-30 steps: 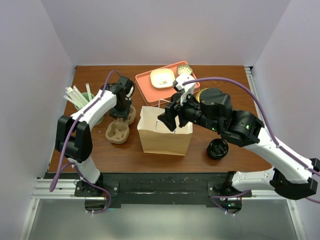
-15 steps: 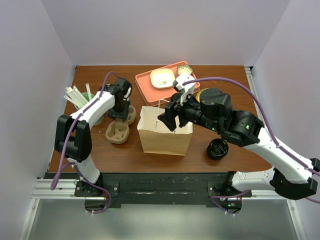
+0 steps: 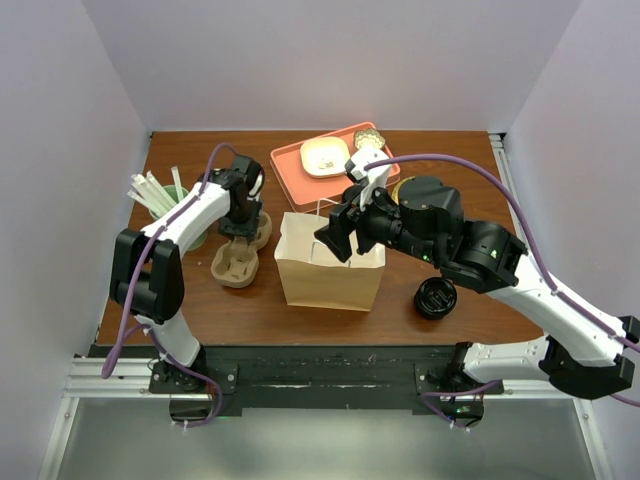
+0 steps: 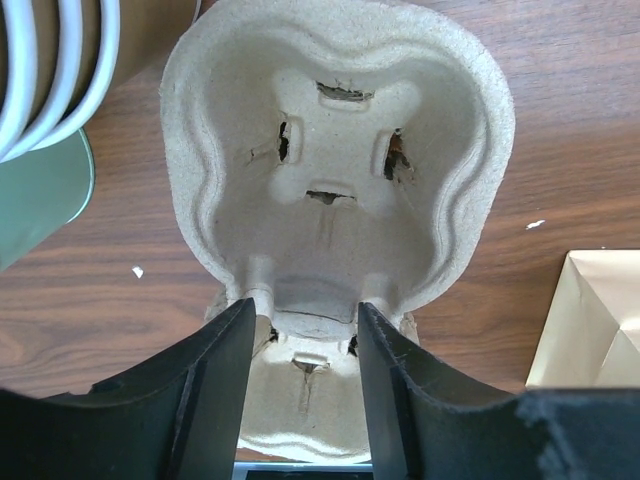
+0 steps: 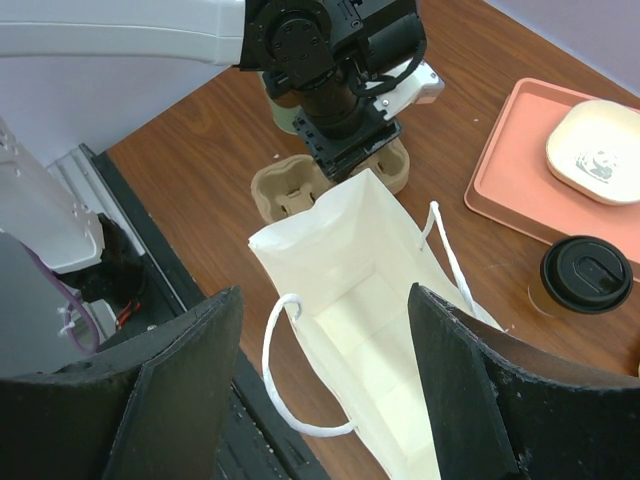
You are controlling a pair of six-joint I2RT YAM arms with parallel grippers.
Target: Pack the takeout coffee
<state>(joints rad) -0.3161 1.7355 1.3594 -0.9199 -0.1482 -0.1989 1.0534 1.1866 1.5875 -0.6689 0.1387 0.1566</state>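
Note:
The takeout coffee [image 5: 587, 272], a small cup with a black lid, stands on the table beside the orange tray; in the top view my right arm covers it. The brown paper bag [image 3: 330, 270] stands open in the middle, its white inside [image 5: 380, 330] bare. My right gripper [image 5: 322, 295] hangs open above the bag's mouth [image 3: 335, 240] with nothing between its fingers. My left gripper [image 3: 240, 222] is down over the pulp cup carrier [image 3: 238, 262]. It is open [image 4: 305, 305], its fingers astride the carrier's narrow middle [image 4: 335, 190].
An orange tray [image 3: 295, 180] at the back holds a white dish [image 3: 324, 155]. A green cup of straws [image 3: 165, 200] stands at the far left. A squat black round piece [image 3: 436, 297] lies right of the bag.
My left gripper has come down a little over the carrier. The carrier, the bag and my right arm have not moved.

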